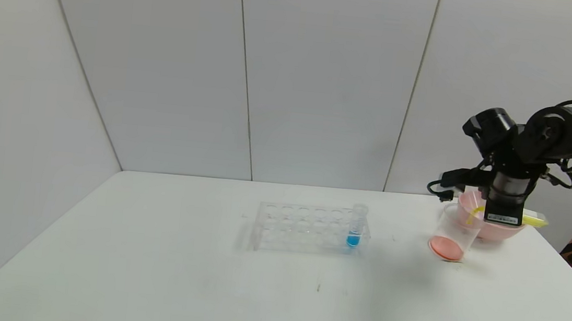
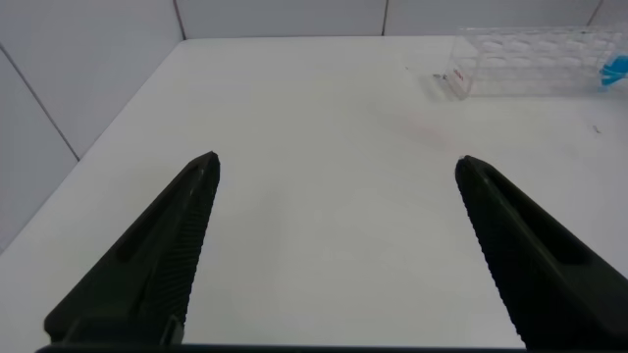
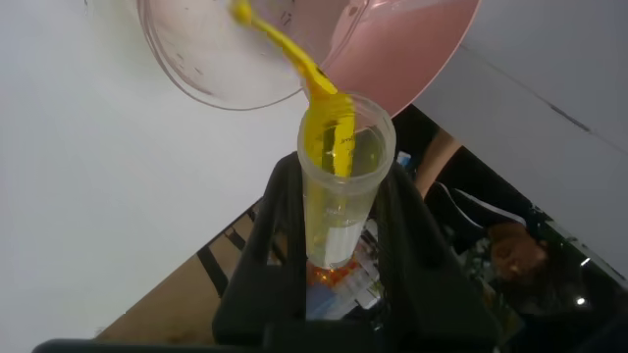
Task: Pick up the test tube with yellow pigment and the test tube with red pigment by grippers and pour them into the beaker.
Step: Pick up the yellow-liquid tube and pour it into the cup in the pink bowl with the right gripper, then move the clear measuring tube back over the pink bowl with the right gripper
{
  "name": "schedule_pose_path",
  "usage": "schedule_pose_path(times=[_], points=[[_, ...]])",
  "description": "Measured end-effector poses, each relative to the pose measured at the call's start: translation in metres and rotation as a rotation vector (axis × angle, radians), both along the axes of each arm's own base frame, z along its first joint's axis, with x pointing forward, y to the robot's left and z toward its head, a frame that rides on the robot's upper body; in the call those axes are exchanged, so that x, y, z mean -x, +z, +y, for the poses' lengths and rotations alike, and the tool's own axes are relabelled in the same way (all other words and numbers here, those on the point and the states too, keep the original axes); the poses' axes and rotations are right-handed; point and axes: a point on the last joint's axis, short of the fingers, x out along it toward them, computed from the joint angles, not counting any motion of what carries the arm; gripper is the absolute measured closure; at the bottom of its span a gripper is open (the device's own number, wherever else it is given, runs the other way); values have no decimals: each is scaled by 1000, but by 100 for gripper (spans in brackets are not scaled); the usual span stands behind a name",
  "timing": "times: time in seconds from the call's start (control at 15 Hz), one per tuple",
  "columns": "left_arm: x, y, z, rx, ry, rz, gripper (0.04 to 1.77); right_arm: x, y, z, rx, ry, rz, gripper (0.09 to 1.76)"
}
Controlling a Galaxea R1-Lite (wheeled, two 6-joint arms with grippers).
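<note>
While its black fingers (image 3: 412,245) clench the test tube with yellow pigment (image 3: 343,167) from both sides, the right gripper (image 1: 504,215) hangs at the right of the head view, over the beaker (image 1: 454,234) and the pink bowl (image 1: 489,227) just behind it. In the right wrist view the tube lies tipped, its open mouth toward the beaker's rim, and a thin yellow stream (image 3: 280,44) runs from the mouth into the beaker. The beaker stands on the white table (image 1: 201,278) at the right of the head view, a layer of red-orange liquid (image 1: 445,247) at its bottom. At centre frame a clear test tube rack (image 1: 305,229) holds one blue-tipped tube (image 1: 356,226) at its right end. The left gripper (image 2: 334,245) fills the lower part of the left wrist view, fingers spread wide and holding nothing, above bare table with the rack at upper right.
</note>
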Motion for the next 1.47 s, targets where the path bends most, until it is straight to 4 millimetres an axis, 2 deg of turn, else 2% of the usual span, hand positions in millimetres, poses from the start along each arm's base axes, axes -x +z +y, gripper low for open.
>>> schedule_pose_path(times=[1.13, 1.47], points=[[0, 0, 0, 0, 0, 0, 9, -8, -8, 8, 134, 24, 22, 137], [0, 0, 0, 0, 0, 0, 9, -8, -7, 19, 209, 40, 14, 137]])
